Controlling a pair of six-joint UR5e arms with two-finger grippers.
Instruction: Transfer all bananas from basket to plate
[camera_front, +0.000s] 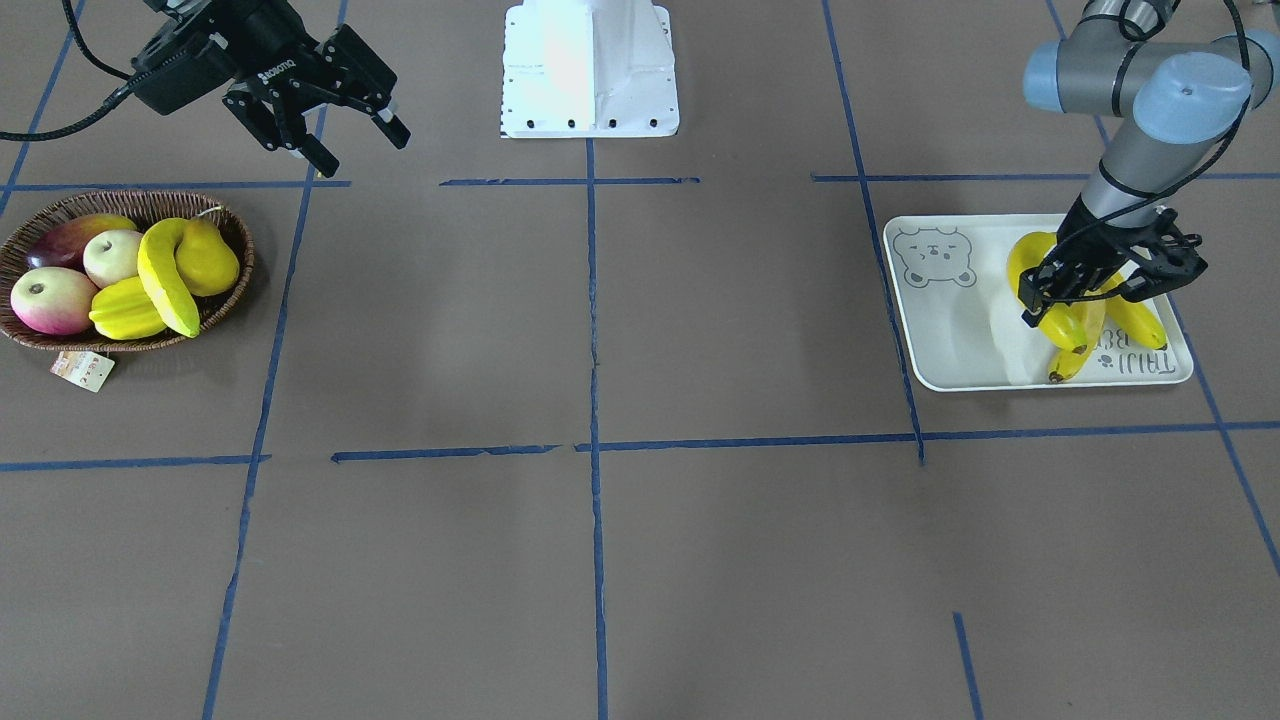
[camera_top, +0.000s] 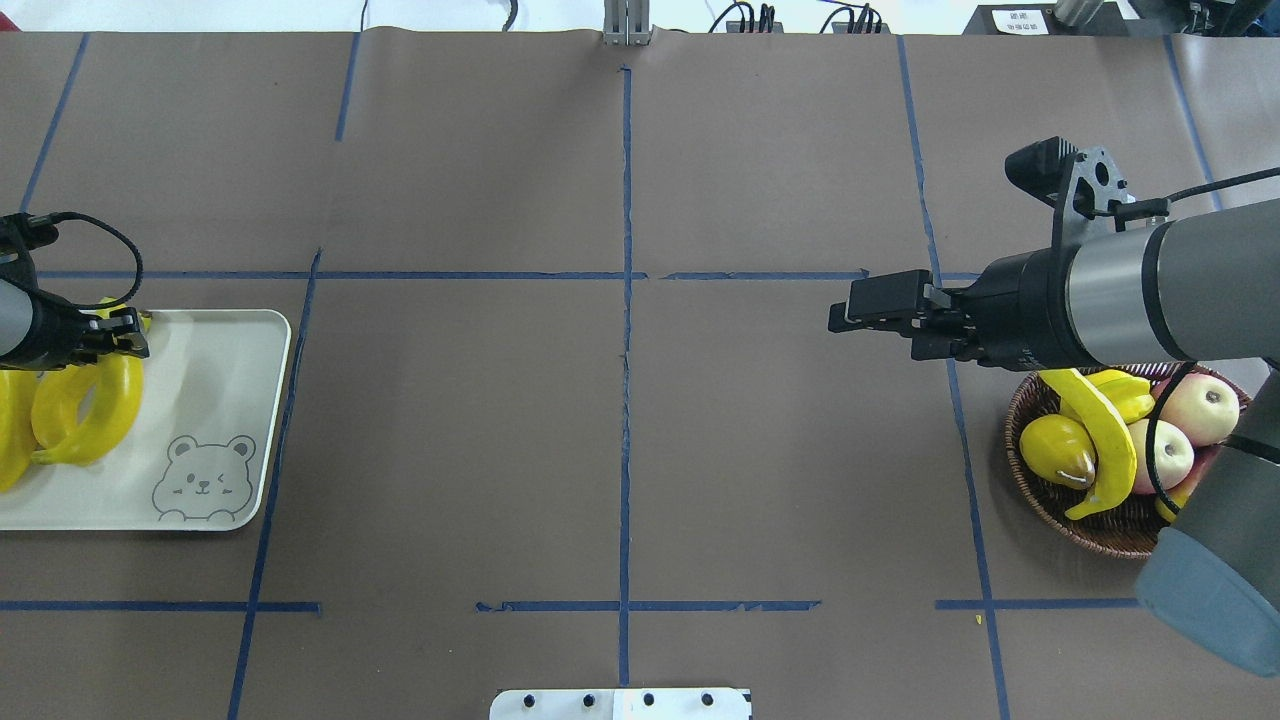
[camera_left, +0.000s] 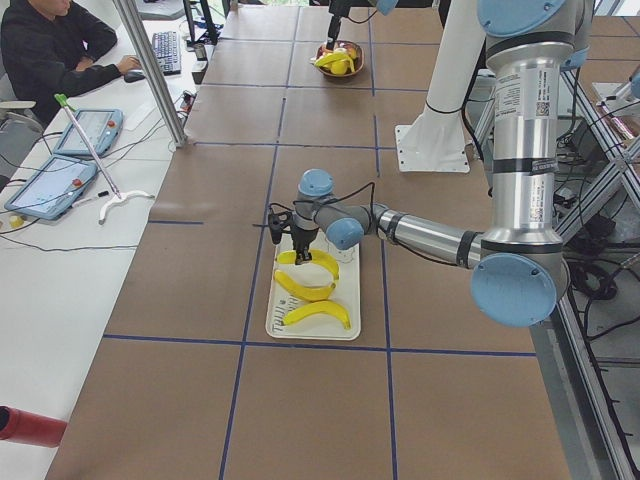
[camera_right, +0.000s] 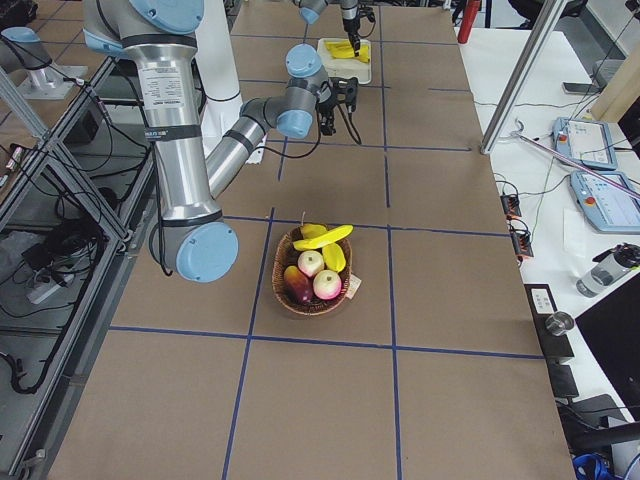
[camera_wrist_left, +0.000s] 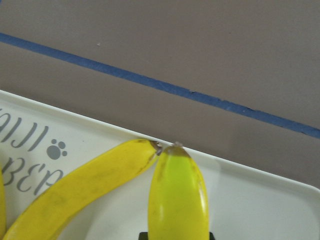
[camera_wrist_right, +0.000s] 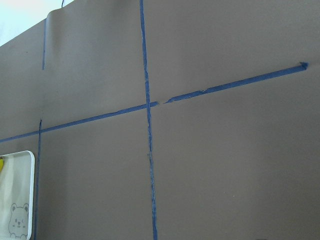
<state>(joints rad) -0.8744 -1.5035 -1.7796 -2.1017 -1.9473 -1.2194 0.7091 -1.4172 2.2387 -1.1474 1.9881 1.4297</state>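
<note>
Left gripper (camera_front: 1066, 304) low, clamping a banana (camera_front: 1066, 330), right gripper (camera_front: 362, 150) aloft, jaws apart

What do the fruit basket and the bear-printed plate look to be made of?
The basket looks like woven wicker, dark brown and matte: interlaced strands show on its wall. The plate seems to be moulded plastic or melamine: pale, smooth, with rounded corners and a printed bear. Which of the two is unclear.

Front-facing view: round dark wicker basket (camera_front: 60, 208) at frame left, pale rectangular bear-print plate (camera_front: 960, 330) at frame right, well apart on the brown tabletop (camera_front: 600, 550).
In the basket one long yellow banana (camera_front: 165, 280) lies across a ridged yellow starfruit (camera_front: 125, 312), a yellow pear (camera_front: 208, 260) just right of it. Two more bananas (camera_front: 1140, 320) lie on the plate's right half, the left hand (camera_front: 1085, 305) holding a third above the plate.
</note>
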